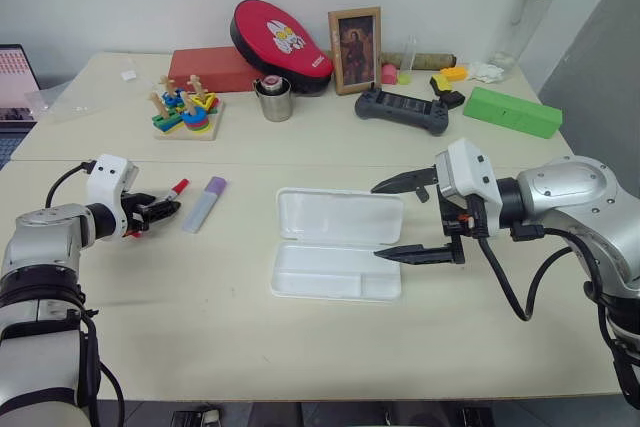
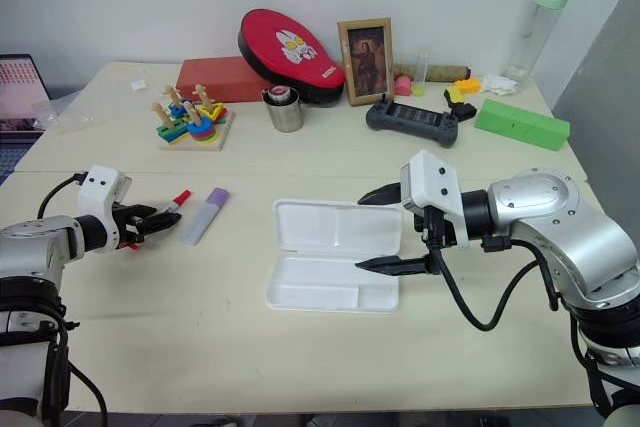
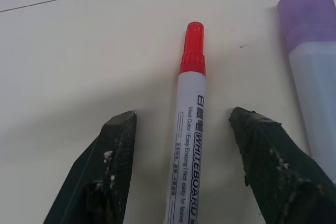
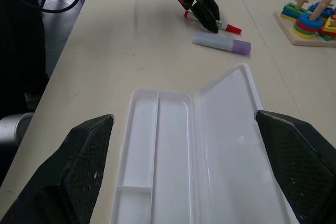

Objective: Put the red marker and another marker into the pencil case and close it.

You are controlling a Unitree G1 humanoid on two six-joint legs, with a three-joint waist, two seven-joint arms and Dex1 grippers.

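Note:
The red marker (image 3: 186, 145), white barrel with a red cap, lies on the table at the left, cap (image 1: 179, 187) pointing away from me. My left gripper (image 1: 168, 209) is open, one finger on each side of the barrel with gaps showing in the left wrist view. The lilac-capped marker (image 1: 204, 204) lies just right of it. The white pencil case (image 1: 338, 217) lies open mid-table, lid flat on the far side, tray (image 4: 157, 145) empty. My right gripper (image 1: 377, 221) hangs wide open over the case's right end, holding nothing.
Along the back of the table stand a wooden stacking toy (image 1: 186, 112), a metal cup (image 1: 274, 100), a red pad (image 1: 280, 42), a picture frame (image 1: 354, 50), a black game controller (image 1: 402, 109) and a green box (image 1: 512, 112).

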